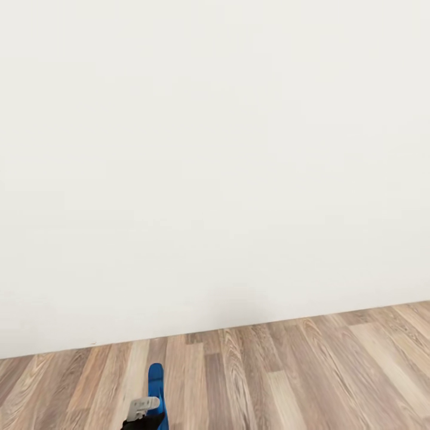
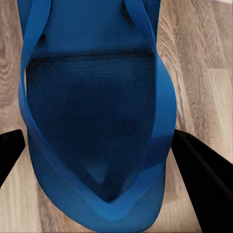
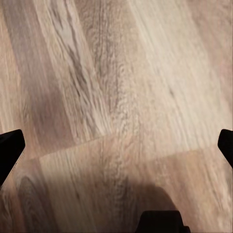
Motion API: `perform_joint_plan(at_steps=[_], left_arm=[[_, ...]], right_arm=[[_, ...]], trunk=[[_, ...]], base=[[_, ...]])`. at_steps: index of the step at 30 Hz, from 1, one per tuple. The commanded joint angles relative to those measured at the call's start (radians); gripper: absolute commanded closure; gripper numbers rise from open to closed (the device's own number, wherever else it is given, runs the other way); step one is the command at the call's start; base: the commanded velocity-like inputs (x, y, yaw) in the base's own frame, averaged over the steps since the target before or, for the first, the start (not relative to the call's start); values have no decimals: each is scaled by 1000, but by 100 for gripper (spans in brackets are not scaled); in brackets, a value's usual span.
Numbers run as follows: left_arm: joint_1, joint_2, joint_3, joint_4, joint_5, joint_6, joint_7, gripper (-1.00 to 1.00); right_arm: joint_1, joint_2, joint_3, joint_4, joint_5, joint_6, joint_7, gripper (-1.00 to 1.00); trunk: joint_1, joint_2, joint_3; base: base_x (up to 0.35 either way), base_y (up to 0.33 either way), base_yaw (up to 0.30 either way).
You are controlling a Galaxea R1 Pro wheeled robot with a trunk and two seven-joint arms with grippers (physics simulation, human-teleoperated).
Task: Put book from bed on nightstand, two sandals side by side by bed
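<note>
Fingers of the left gripper show in the left wrist view as two black shapes, one at each side of a bright blue sandal; one finger sits just beside one edge of the sole and the other against the opposite edge, so the left gripper appears closed on the sandal across its width, though the actual contact line is hidden by the sole and straps. That view gives the sandal in detail: a flat blue sole with a darker, finely dotted footbed, and two blue straps that run down both sides and meet in a point at the toe end, with wood-plank floor showing past the edges. The head view gives far less of it: a narrow blue sliver of the sandal stands upright at the lower edge, above a pale grey and black part of the left gripper, in front of the brown plank floor and a plain white wall of the bedroom. Over on the other arm, the right gripper has its fingers spread wide, the two black tips lying at opposite edges of the right wrist view with nothing between them but bare floor planks. A dark shadow falls on the planks there, and a small black shape at that view's edge cannot be identified.
</note>
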Motion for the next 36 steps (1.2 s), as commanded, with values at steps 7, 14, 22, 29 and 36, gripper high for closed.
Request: perform_joint_plan(at_steps=[7, 14, 22, 29, 36], left_arm=[[-1, 0, 2, 1, 7, -1, -5, 100], [-1, 0, 2, 1, 7, -1, -5, 100], [-1, 0, 2, 1, 7, -1, -5, 100], [-1, 0, 2, 1, 7, -1, -5, 100], [-1, 0, 2, 1, 7, -1, -5, 100]], right_arm=[[0, 1, -6, -1, -5, 10, 6, -100], [0, 1, -6, -1, -5, 10, 5, -100], [0, 1, -6, -1, -2, 10, 5, -100], [0, 1, -6, -1, 0, 10, 5, -100], [0, 1, -6, -1, 0, 10, 5, -100]], trunk=[[0, 0, -1], [0, 0, -1], [0, 0, -1], [0, 0, -1], [0, 0, -1]], base=[[140, -44, 243], [6, -2, 283], [33, -30, 285], [106, -96, 285], [8, -7, 285]])
